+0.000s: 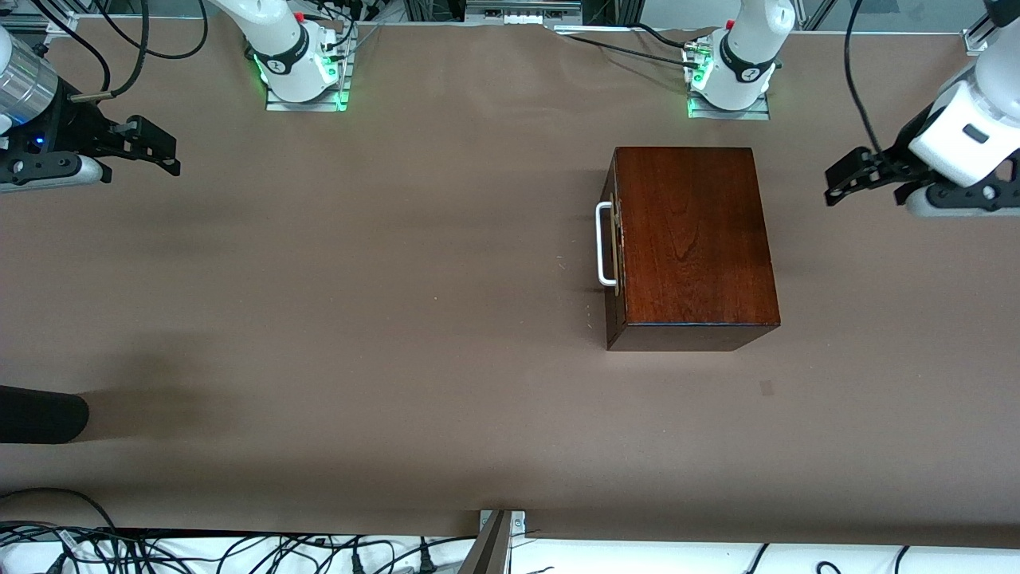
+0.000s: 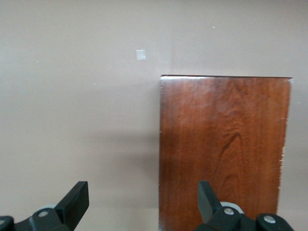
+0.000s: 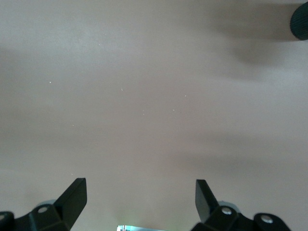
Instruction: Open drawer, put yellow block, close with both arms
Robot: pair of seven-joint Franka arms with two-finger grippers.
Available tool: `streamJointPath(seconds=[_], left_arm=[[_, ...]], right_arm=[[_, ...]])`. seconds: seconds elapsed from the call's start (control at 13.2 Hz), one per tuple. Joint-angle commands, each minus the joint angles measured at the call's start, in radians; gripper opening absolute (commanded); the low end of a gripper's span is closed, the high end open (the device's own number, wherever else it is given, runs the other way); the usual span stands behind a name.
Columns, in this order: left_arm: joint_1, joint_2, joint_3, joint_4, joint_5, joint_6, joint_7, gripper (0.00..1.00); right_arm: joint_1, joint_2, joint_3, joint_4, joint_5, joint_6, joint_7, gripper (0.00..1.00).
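Observation:
The dark reddish-brown wooden box [image 1: 693,239] stands on the table toward the left arm's end. Its drawer is shut, and the white bar handle [image 1: 603,243] faces the right arm's end. The yellow block is out of view in every frame. My left gripper [image 1: 837,179] is open and empty, up in the air over the table at the left arm's end, beside the box. The left wrist view shows it [image 2: 143,199] over the edge of the box top [image 2: 224,144]. My right gripper [image 1: 163,147] is open and empty over bare table at the right arm's end, as the right wrist view [image 3: 140,197] shows.
A brown cloth covers the table [image 1: 398,319]. A black rounded object [image 1: 40,414] reaches in over the table at the right arm's end, nearer to the front camera; it also shows in the right wrist view [image 3: 301,21]. A small square mark [image 1: 766,388] lies near the box.

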Motion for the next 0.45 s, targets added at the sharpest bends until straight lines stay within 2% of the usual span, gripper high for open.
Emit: streamJointPath(seconds=[0.0, 0.38], left_arm=[[0.001, -0.031, -0.002, -0.077, 0.047, 0.066, 0.097, 1.00], [-0.001, -0.020, -0.002, -0.067, 0.047, 0.060, 0.087, 1.00]], right_arm=[[-0.007, 0.007, 0.006, 0.020, -0.010, -0.012, 0.009, 1.00], [-0.007, 0.007, 0.006, 0.020, -0.010, -0.012, 0.009, 1.00]])
